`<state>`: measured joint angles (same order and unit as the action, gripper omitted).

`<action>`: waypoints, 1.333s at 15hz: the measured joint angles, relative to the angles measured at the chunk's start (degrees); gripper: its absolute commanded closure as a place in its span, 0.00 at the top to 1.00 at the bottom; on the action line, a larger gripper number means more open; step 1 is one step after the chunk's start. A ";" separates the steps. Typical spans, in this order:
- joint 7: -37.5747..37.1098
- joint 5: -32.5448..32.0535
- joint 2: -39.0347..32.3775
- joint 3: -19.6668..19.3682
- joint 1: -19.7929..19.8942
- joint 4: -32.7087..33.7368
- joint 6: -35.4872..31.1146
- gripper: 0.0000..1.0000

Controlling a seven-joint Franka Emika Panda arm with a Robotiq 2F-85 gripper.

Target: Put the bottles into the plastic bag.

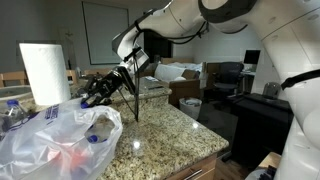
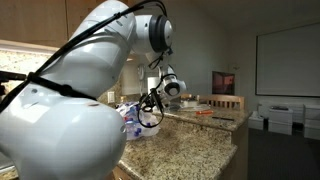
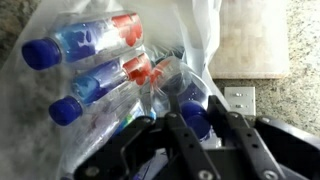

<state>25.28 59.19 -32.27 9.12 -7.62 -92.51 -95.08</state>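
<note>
Wrist view best shows the contents: two blue-capped bottles (image 3: 85, 45) lie inside the clear plastic bag (image 3: 195, 28). A third bottle (image 3: 193, 115) sits between the end effector (image 3: 208, 125) fingers; cannot tell if pinched. In an exterior view the bag (image 1: 50, 140) slumps on the granite countertop (image 1: 170, 125) beside the paper towel roll (image 1: 45, 72), its contents less clear.

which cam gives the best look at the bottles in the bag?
Wrist view: the bottles fill the frame, with blue caps and labels clear through the plastic bag. In the second exterior view they are only small colour patches inside the distant bag, and no bottle shapes can be made out.
</note>
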 measured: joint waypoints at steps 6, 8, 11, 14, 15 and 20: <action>-2.06 0.00 -7.06 2.42 -1.82 8.71 1.42 0.65; -2.06 -0.02 -7.36 2.39 -1.74 9.77 1.50 0.77; -2.06 -0.10 -6.81 1.87 -1.41 10.68 1.50 0.96; -2.06 -0.82 -5.68 1.19 -1.28 10.68 1.50 1.00; -2.05 -1.50 -4.98 0.81 -1.15 10.54 1.50 1.00; -1.89 -10.30 5.88 -3.52 1.05 4.10 0.98 1.00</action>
<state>23.39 48.90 -26.39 5.60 -6.57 -88.41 -94.10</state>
